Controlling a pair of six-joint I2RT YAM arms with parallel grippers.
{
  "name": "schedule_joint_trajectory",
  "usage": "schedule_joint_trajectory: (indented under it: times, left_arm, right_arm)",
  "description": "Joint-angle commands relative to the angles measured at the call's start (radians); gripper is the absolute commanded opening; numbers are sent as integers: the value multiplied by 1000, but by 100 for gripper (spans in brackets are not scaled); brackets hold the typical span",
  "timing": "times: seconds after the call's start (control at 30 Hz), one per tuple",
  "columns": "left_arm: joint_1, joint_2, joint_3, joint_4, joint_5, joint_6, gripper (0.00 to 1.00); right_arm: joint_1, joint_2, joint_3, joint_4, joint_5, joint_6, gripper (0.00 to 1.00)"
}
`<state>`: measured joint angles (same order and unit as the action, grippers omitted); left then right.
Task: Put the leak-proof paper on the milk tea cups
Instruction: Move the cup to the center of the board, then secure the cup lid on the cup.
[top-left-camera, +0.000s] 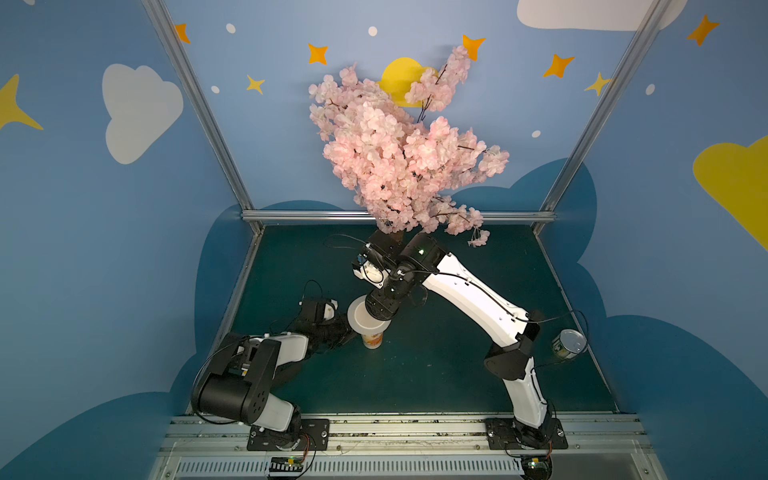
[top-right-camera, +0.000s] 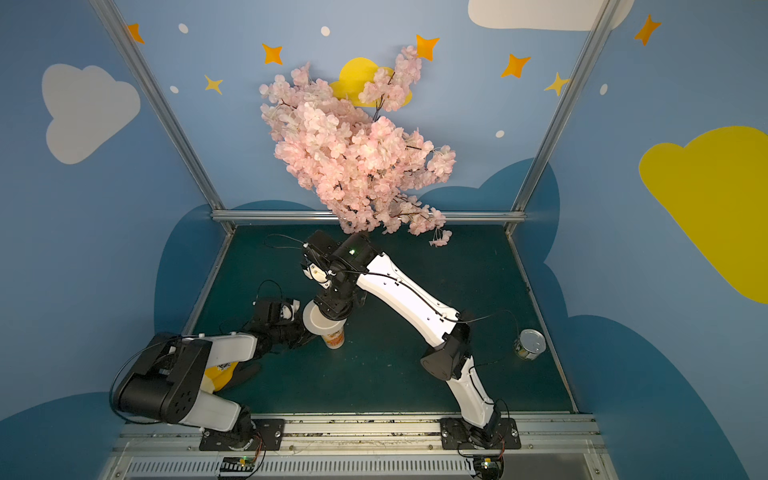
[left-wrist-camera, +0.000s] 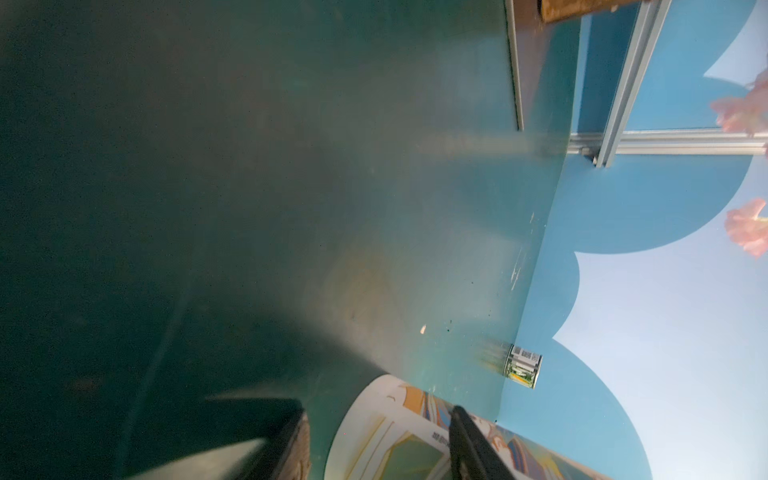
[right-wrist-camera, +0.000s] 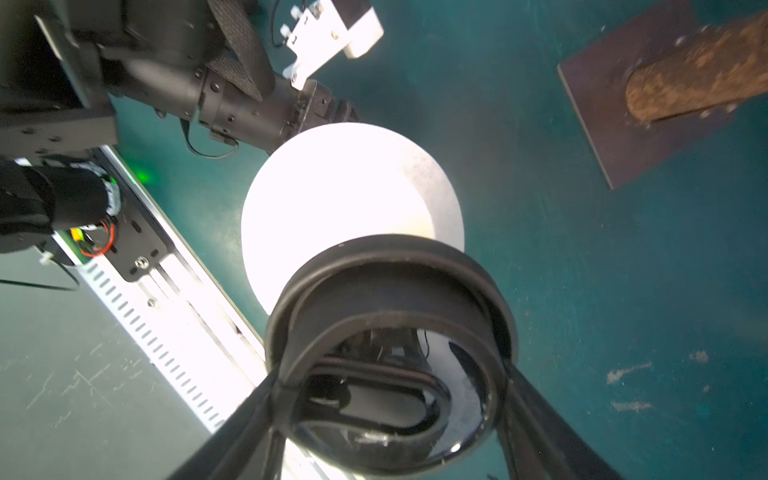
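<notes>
Paper (top-left-camera: 358, 313) atop cup (top-left-camera: 372, 340); black lid (right-wrist-camera: 390, 291) above; can (top-left-camera: 568, 341) aside.

The cup (top-left-camera: 372, 338) stands mid-worktop (top-left-camera: 436, 374), paper disc (top-left-camera: 359, 313) on its mouth, overhanging left. Left end effector (left-wrist-camera: 380, 436) around the cup, right end effector (right-wrist-camera: 390, 374) above, holding a lid (right-wrist-camera: 390, 266). Can (top-left-camera: 568, 341) far right, tree (top-left-camera: 399, 158) behind.

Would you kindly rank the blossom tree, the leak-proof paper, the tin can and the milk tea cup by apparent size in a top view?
1. blossom tree
2. leak-proof paper, partly covered; sits higher, nearer the camera
3. tin can
4. milk tea cup, only its lower side showing
</notes>
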<state>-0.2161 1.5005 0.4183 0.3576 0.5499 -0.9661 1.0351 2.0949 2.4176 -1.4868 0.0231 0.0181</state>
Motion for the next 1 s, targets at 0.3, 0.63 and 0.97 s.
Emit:
schedule_joint_trajectory:
  times: [0.3,0.63,0.97]
  left_arm:
    - [-125,20,10,23,-59,-44,55]
    - [-166,4,8,29,-79,-63,55]
    - [-168,-11,7,20,-87,-60,55]
  right_arm:
    - [12,-88,-88,-56,13,-7,74]
    - [45,-63,-94,-84,49,-14,73]
    - [52,-13,-82,-92,75,-18,73]
